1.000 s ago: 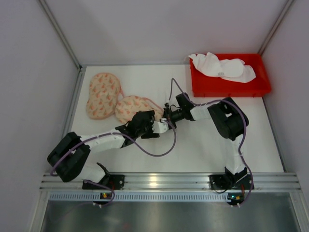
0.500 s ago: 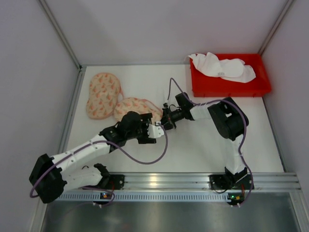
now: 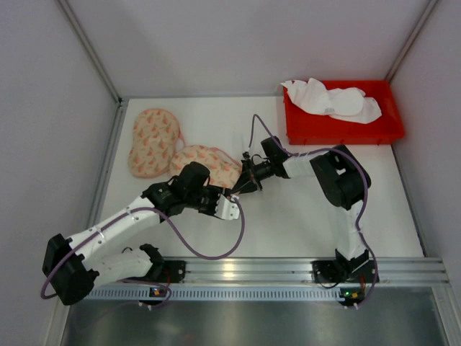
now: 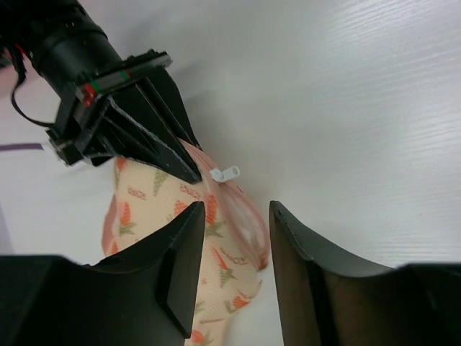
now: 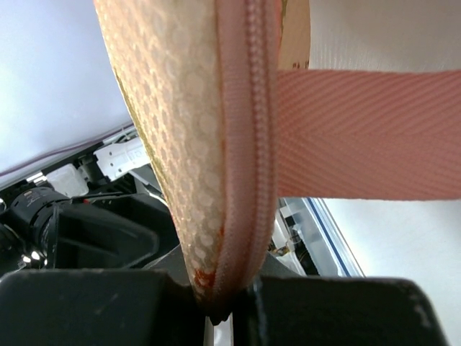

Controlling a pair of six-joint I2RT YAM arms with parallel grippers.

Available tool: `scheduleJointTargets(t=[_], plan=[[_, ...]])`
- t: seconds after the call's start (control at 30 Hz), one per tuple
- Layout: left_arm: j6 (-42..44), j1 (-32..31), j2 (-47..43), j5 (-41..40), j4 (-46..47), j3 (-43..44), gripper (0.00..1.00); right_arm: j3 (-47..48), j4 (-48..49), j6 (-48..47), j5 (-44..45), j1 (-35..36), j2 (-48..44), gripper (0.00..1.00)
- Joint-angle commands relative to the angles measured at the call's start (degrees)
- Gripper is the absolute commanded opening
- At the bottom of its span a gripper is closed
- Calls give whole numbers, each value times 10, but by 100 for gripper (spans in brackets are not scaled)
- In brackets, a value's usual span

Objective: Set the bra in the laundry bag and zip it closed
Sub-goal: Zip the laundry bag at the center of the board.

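Right gripper (image 5: 223, 311) pinches the zip edge of the bag (image 3: 155, 140). The left gripper (image 4: 234, 223), jaws partly apart and holding nothing, is a little short of that same corner, just beside the bag's white zip pull (image 4: 225, 174). The bra (image 3: 335, 101) lies in the red bin (image 3: 338, 133), well right of the bag and not yet inside. The risk: the left jaws could close on fabric rather than the pull — or the thin pinched edge could slip free under a tug.

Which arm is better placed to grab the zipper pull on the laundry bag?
Left. The right gripper is shut on the zippered edge of the laundry bag, holding it up. The left gripper is free, jaws apart, with the white zipper pull just ahead of them.
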Motion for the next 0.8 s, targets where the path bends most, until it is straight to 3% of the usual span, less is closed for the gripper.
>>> scheduleJointTargets(t=[0.0, 0.1, 0.17, 0.3, 0.47, 0.77], plan=[[148, 0, 19, 42, -15, 32, 47, 14, 10, 2, -16, 10, 0, 0], [184, -14, 22, 25, 30, 17, 52, 4, 40, 36, -21, 10, 1, 0], [199, -18, 6, 17, 107, -5, 54, -7, 80, 74, -26, 10, 1, 0], [251, -24, -51, 12, 265, -124, 57, -15, 91, 88, -30, 10, -3, 0], [318, -29, -86, 17, 330, -196, 57, -16, 97, 102, -32, 10, -3, 0], [368, -29, -69, -14, 504, -299, 56, -28, 113, 121, -32, 11, -8, 0]])
